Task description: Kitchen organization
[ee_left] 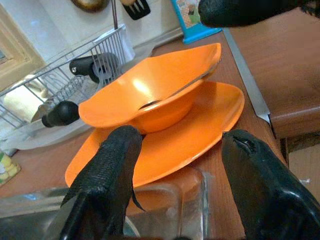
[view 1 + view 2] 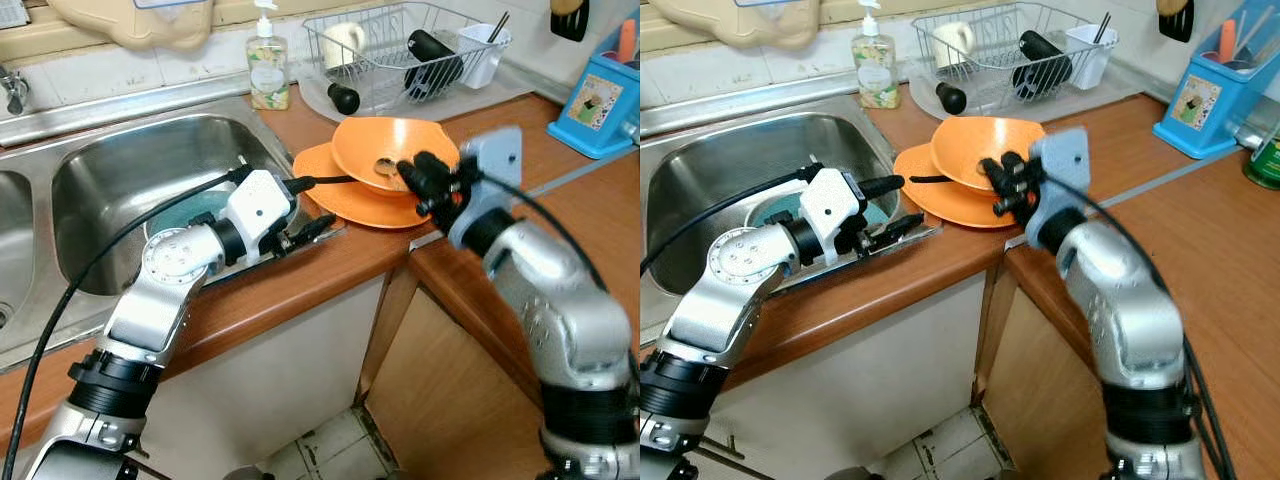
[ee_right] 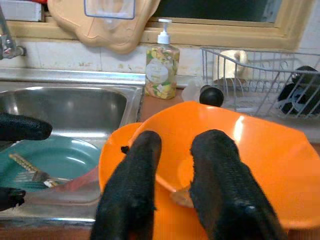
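1. On the wooden counter (image 2: 300, 290), just right of the steel sink (image 2: 130, 190), sits an orange bowl (image 2: 395, 150) resting on an orange plate (image 2: 355, 200); both lie between my two arms.
2. My right gripper (image 2: 425, 180) reaches over the bowl's near right rim. Its two black fingers (image 3: 220, 185) stand close together with a narrow gap, pointing roughly level over the bowl; I cannot tell whether they pinch anything.
3. Inside the bowl lies a metal spoon (image 2: 385, 167), its end right by my right fingertips, seen in the right wrist view just below them.
4. My left gripper (image 2: 310, 228) hovers at the sink's right edge, near the plate's left rim. Its fingers (image 1: 107, 175) are spread wide and hold nothing; the plate and bowl show between them in the left wrist view.
5. Down in the sink basin rests a teal plate (image 3: 55, 160) with a fork (image 3: 25, 170) lying on it.
6. Farther back, a soap bottle (image 2: 268, 65) with a pump stands on the counter behind the sink's far right corner.
7. Right of the soap stands a wire dish rack (image 2: 400, 50) holding a pale mug (image 2: 345, 40), a black bottle (image 2: 435, 60) lying down, and a white cup (image 2: 485, 50).
8. At the far right, a blue holder (image 2: 600, 100) stands against the wall.
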`<state>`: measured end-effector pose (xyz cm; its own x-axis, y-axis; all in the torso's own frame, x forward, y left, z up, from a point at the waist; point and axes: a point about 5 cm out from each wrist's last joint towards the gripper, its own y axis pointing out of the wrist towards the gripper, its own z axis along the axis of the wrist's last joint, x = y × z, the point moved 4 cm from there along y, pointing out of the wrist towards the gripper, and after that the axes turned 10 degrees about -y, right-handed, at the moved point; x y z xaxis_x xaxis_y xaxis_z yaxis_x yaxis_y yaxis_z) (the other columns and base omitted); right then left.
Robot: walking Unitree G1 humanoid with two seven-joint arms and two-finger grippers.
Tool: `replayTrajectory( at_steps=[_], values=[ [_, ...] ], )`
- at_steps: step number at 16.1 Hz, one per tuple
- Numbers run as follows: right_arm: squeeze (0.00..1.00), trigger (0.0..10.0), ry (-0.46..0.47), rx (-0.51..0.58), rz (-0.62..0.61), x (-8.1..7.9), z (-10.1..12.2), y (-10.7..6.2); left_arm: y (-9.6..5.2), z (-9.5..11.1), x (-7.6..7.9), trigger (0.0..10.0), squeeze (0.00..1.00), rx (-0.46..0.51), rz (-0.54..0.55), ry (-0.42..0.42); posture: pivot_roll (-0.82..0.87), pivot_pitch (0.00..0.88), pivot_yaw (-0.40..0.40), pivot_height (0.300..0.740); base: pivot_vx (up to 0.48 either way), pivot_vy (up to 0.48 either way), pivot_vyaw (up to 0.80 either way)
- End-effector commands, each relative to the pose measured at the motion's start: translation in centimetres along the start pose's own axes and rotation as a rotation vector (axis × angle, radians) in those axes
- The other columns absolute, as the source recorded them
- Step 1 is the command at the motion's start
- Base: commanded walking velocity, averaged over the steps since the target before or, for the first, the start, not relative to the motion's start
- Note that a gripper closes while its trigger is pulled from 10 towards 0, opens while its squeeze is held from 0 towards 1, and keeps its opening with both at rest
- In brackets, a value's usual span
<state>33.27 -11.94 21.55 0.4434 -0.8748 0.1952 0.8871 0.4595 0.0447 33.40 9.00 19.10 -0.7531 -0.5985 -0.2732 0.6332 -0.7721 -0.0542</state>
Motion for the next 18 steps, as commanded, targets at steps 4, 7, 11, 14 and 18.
replayTrajectory(
  at_steps=[4, 7, 11, 14, 18],
  values=[
    [1.00, 10.0, -0.022, 0.010, -0.026, -0.7, -0.6, -0.3, 0.0, 0.1, 0.3, 10.0, 0.00, -0.007, -0.022, 0.008, -0.12, 0.000, 0.020, 0.740, 0.000, 0.000, 0.00],
    [0.00, 10.0, -0.010, -0.010, -0.071, -0.7, -1.5, 0.2, 0.0, 0.0, 0.4, 10.0, 0.00, -0.010, -0.022, 0.011, -0.12, 0.000, 0.018, 0.740, 0.000, 0.000, 0.00],
    [0.00, 10.0, -0.019, -0.054, -0.157, -0.6, -2.6, 1.2, -0.2, 0.0, 0.2, 10.0, 0.00, -0.013, -0.017, 0.016, -0.11, 0.000, 0.013, 0.740, 0.000, 0.000, 0.00],
    [0.00, 4.8, 0.009, -0.056, -0.161, -0.9, -3.0, 1.6, -0.2, 0.0, 0.3, 10.0, 0.00, -0.015, -0.019, 0.019, -0.10, 0.000, 0.013, 0.740, 0.000, 0.000, 0.00],
    [0.00, 1.6, 0.029, -0.044, -0.177, -0.8, -3.0, 2.3, -0.2, 0.1, 0.2, 10.0, 0.00, -0.016, -0.020, 0.022, -0.10, 0.000, 0.013, 0.740, 0.000, 0.000, 0.00]
  ],
)
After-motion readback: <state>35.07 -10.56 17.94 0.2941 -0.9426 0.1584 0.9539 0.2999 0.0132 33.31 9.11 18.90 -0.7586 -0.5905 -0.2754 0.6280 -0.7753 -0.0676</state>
